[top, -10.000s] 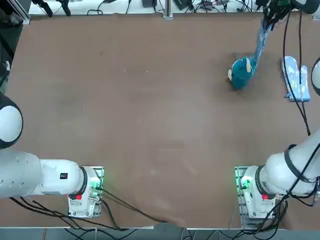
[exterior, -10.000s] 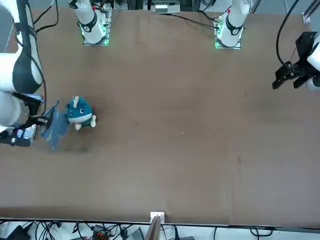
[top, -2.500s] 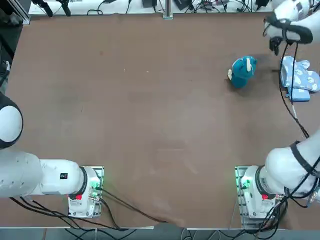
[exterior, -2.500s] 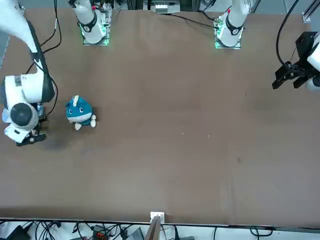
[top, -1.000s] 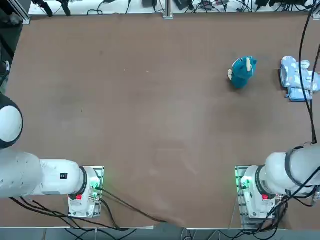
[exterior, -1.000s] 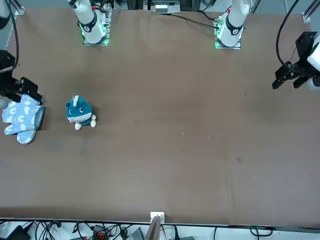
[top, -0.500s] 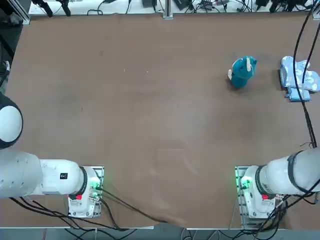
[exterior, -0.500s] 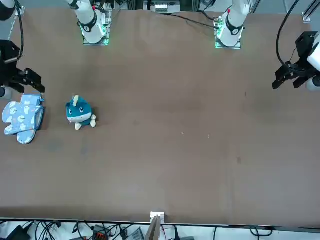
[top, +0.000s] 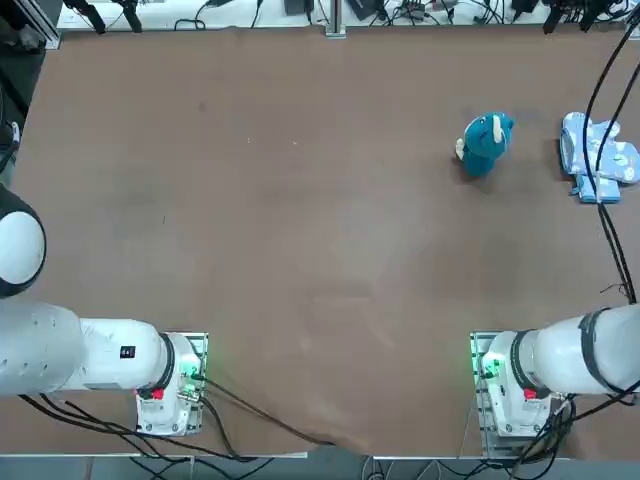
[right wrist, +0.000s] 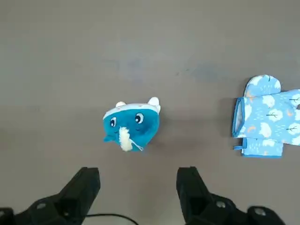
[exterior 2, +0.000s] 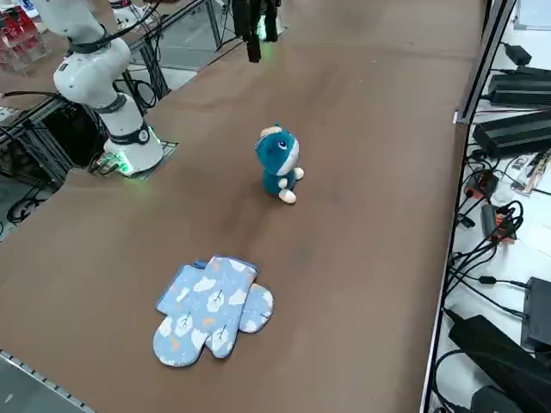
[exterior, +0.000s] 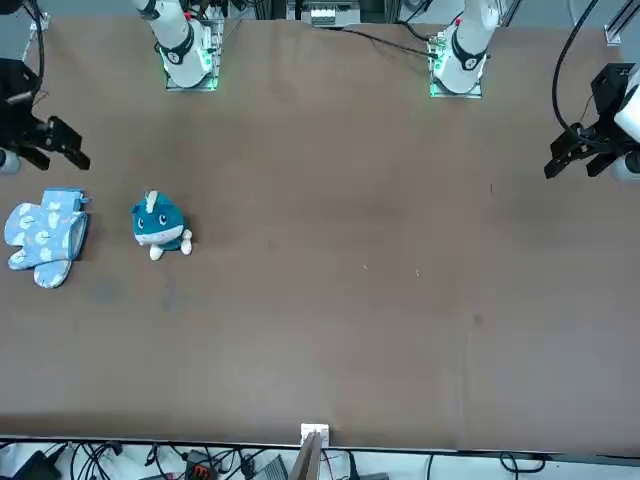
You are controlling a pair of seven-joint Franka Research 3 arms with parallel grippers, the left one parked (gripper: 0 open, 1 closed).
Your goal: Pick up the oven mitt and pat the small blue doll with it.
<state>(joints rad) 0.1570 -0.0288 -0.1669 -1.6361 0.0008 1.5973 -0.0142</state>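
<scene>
Right gripper's jaws: the right gripper (right wrist: 138, 174) has its two fingers standing wide, with nothing between them and nothing touched; it hangs above the table, well apart from the doll.
Doll: the small blue doll (right wrist: 147, 126) sits on the table (exterior 2: 362, 258), ahead of the fingers in the wrist view.
Mitts: they lie flat to the robot's right of the doll, apart from it, crossed one over the other; the upper mitt (right wrist: 274, 117) covers most of the lower mitt (right wrist: 262, 147).
Step in hand: drawing back up from the mitts after letting go; none is held.
Approach, if a mitt is needed again: carry the open fingers to the doll's right, then come down slowly over the upper mitt, the fingers straddling a fold or the cuff.
Grip: close gently on cloth, not against the tabletop; soft fabric should bunch and hold, but a flat pinch may slide off.
Risk: both mitts may come up together, so a small test lift first would be wise.
Patting: let the loose end hang down and dab the doll lightly from above; a sideways push could tip or drag it.
Count: one doll, one right gripper, and two mitts as far as the overlap lets me judge.
</scene>
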